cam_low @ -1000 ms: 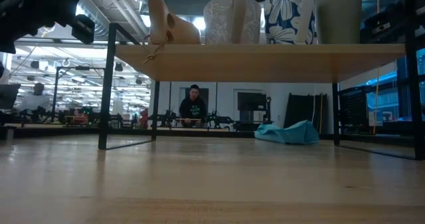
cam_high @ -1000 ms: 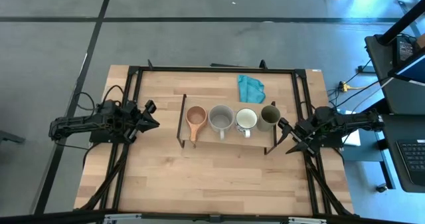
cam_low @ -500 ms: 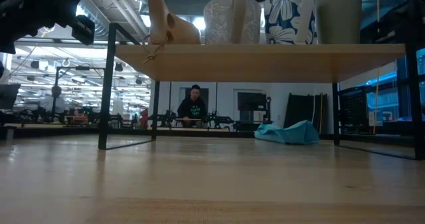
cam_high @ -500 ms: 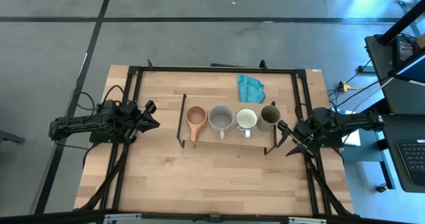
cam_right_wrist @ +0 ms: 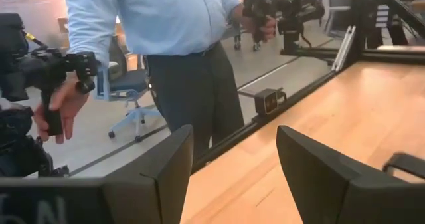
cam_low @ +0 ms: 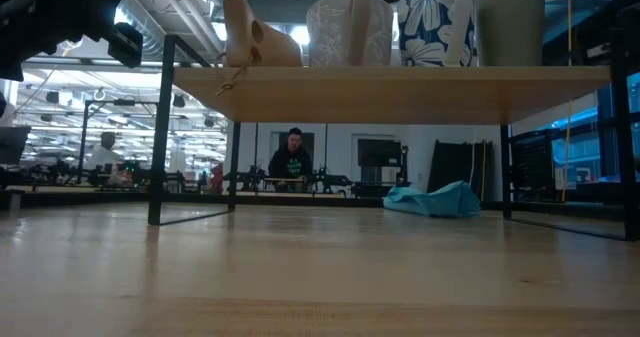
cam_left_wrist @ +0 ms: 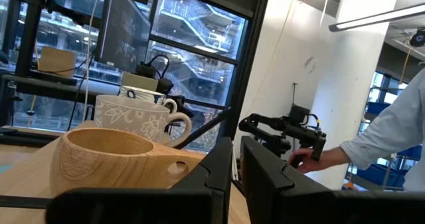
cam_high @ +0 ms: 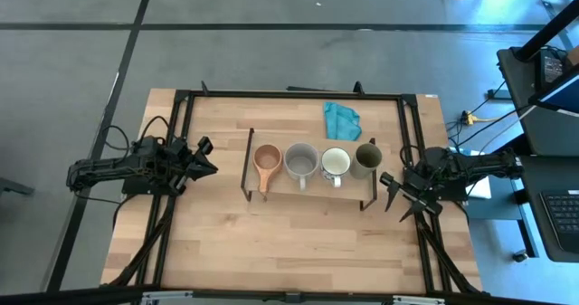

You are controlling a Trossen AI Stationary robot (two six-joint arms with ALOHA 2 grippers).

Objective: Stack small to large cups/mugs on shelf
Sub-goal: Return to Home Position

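Several cups stand upright in a row on the low light-wood shelf (cam_high: pixel 289 186). From left to right they are the brown wooden cup (cam_high: pixel 265 162), its long handle toward the near edge, the grey mug (cam_high: pixel 301 160), the white mug (cam_high: pixel 335 163) and the olive-green cup (cam_high: pixel 367 159). My left gripper (cam_high: pixel 208 157) hangs shut and empty left of the shelf, and its wrist view shows the wooden cup (cam_left_wrist: pixel 113 161). My right gripper (cam_high: pixel 394 196) stands open and empty off the shelf's right end, its fingers (cam_right_wrist: pixel 159 174) wide apart.
A teal cloth (cam_high: pixel 341 119) lies behind the shelf. A black frame (cam_high: pixel 289 94) borders the table. Bare wood (cam_high: pixel 289 242) stretches in front of the shelf. A person in a light blue shirt (cam_right_wrist: pixel 166 24) stands beyond the table, gripping handles.
My right gripper has swung its fingers away from the shelf's end toward the table's near edge, staying open. The cups and my left gripper have kept still.
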